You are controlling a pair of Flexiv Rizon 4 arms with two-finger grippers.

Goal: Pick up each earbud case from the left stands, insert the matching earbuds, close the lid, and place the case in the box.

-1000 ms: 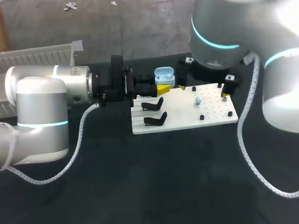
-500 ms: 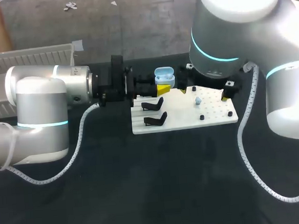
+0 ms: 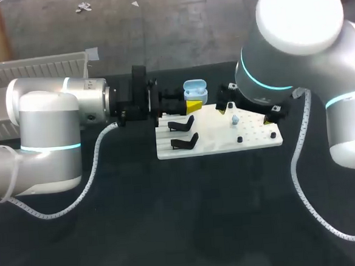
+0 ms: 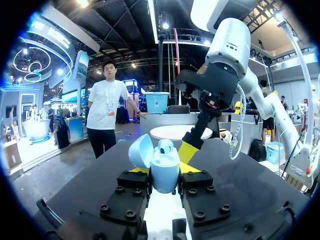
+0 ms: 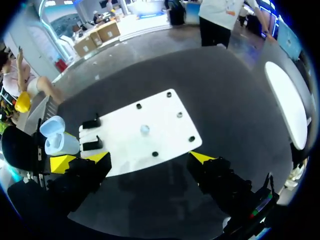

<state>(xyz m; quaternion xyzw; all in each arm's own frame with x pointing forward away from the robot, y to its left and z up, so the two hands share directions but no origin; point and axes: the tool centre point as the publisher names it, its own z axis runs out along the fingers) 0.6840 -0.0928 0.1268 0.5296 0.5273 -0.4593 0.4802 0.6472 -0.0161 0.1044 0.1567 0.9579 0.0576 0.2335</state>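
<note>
Head view: left arm (image 3: 49, 127) comes in from the left, level over the dark worktop (image 3: 172, 225). Left tool (image 3: 194, 104) pinches a light blue case (image 3: 195, 93) from both sides. The lid is flipped open and the case is held over the back left corner of a white board (image 3: 221, 143). Left wrist view shows the case between the yellow fingertips (image 4: 141, 170), lid tipped to one side, with a seated earbud (image 4: 166, 146) in it. Two black stands (image 3: 181, 125) sit on the board's left part, just beside the left tool. Further right, a loose earbud (image 3: 234, 120) stands on the board near its middle, among small black pegs (image 3: 239, 139). Right arm (image 3: 300, 57) comes in from the right and hangs over the board's back right part. Right tool (image 3: 243, 114) is spread wide, one yellow tip near the case, the other near the board's right edge. Right wrist view: the board and loose earbud lie ahead of the spread tool, with the case and left tool off beside one finger.
</note>
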